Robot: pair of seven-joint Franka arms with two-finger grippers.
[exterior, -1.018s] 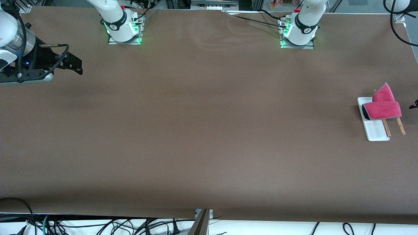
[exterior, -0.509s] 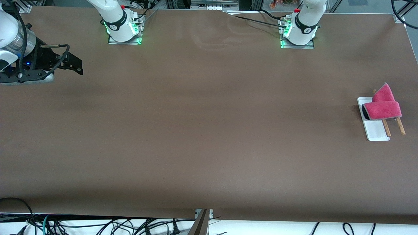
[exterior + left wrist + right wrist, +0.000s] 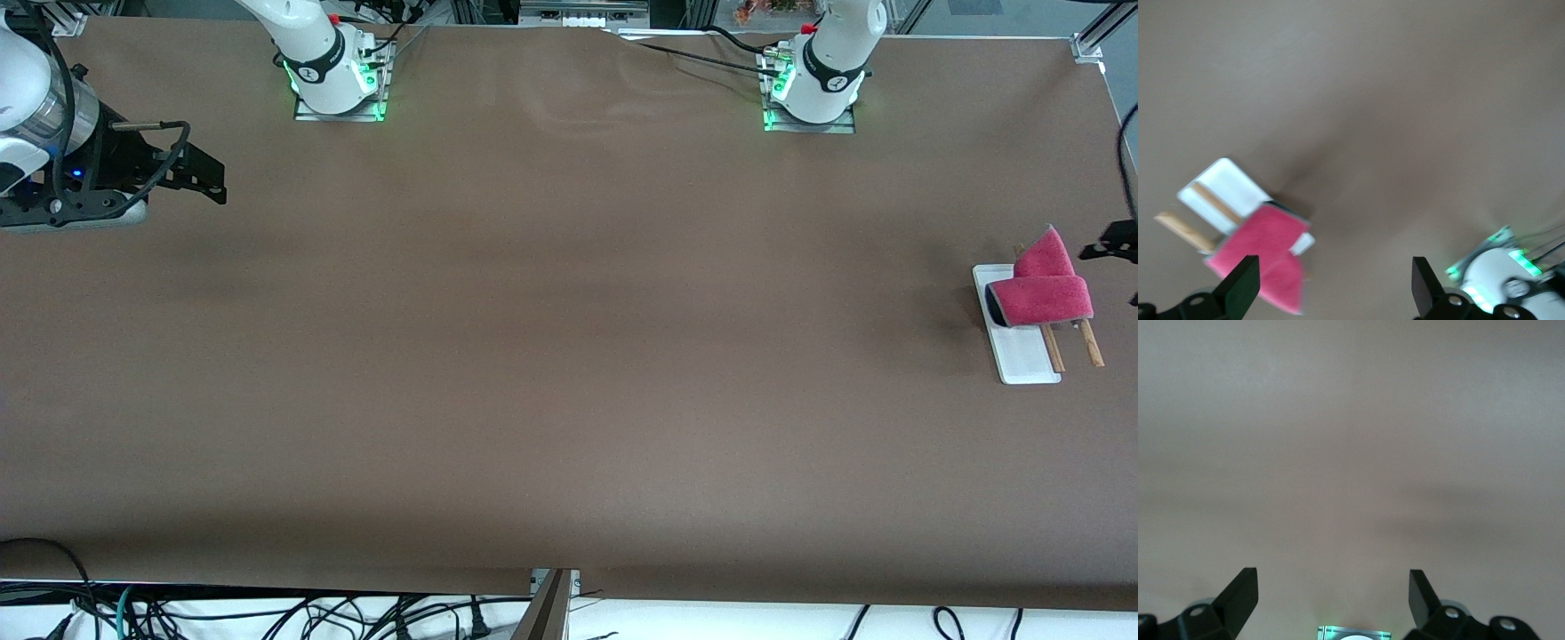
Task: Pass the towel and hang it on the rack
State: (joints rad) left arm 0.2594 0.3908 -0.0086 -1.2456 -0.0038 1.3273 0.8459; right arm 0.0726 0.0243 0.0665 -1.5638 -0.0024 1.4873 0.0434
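Brown desk (image 3: 569, 356) stretches wide beneath my two arms, bare across its middle. At my left arm's end of it stands the rack (image 3: 1016, 351), its white base flat on the desk and two wooden rods running along it. My towel (image 3: 1042, 289), pink-red and fuzzy, is draped over those rods, one part folded across them and one corner poking upward; a dark underside shows at its end over the base. My left pincer (image 3: 1331, 290) hangs in the air just beside the rack, toward the edge of the desk, fingers spread wide with nothing between them. My right pincer (image 3: 1331, 600) waits at the right arm's end of the desk, well apart from the rack, fingers likewise spread over bare surface.
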